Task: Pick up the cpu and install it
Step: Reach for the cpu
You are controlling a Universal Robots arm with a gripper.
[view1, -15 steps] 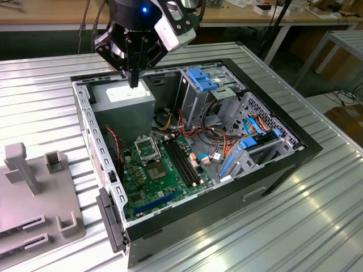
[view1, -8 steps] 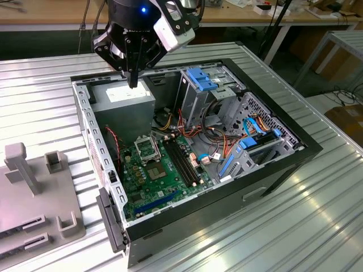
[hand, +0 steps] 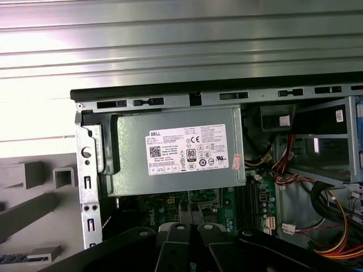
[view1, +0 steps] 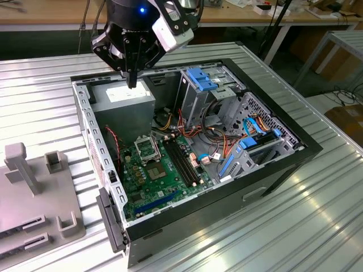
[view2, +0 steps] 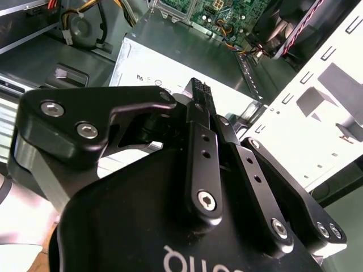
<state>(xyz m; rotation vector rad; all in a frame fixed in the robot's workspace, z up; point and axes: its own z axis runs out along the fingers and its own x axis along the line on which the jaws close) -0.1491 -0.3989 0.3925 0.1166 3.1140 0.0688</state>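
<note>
One gripper [view1: 132, 80], closed | above power supply [view1: 122, 97], well apart from motherboard socket [view1: 146, 149] | cpu location: cannot tell

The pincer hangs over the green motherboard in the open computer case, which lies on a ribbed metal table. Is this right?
Not quite. In the exterior view the pincer hangs over the grey power supply, not the green motherboard. The rest holds: the open computer case lies on a ribbed metal table.
</note>
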